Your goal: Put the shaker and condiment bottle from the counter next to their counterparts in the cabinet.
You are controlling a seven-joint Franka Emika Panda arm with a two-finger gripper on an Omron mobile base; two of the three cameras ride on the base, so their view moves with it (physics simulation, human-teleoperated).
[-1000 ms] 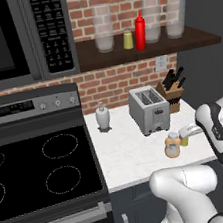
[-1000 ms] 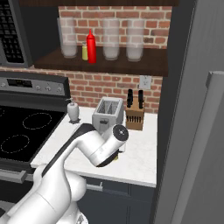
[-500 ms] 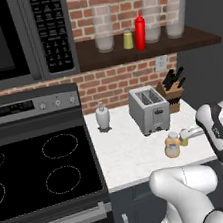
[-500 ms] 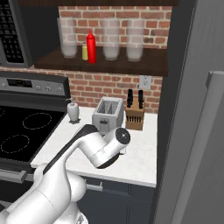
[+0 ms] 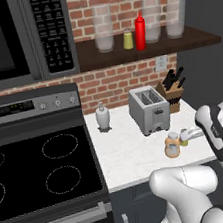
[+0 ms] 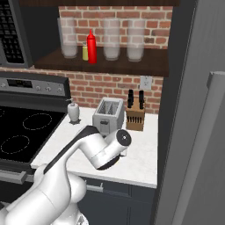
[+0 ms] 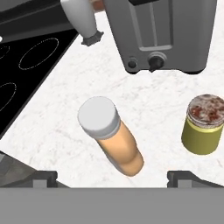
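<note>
pincer: spread wide, holding nothing; its two dark tips rise at 7 and 5 o'clock of the hand view, straddling the foot of the condiment bottle
condiment bottle: upright on the table between the tips; squat, pear-shaped, smooth orange-tan body under a flat pale grey cap
shaker: just beside the bottle at its 3 o'clock, apart from it; small olive-yellow cylinder, mottled brown-grey cap
risk, bottle: the rounded, glossy belly could slip or tip if the pincer closes off-centre
risk, shaker: likely to be knocked by the right tip on descent, being so near
toaster: at 12 o'clock of the bottle; boxy brushed grey metal with dark knobs, close enough to foul a lift
table: white, faintly marbled stone, hard and slick
cabinet: dark wooden shelf high at 12 o'clock in the left base view; red squeeze bottle and pale shaker stand among clear glass jars, leaving tight room for placing
</note>
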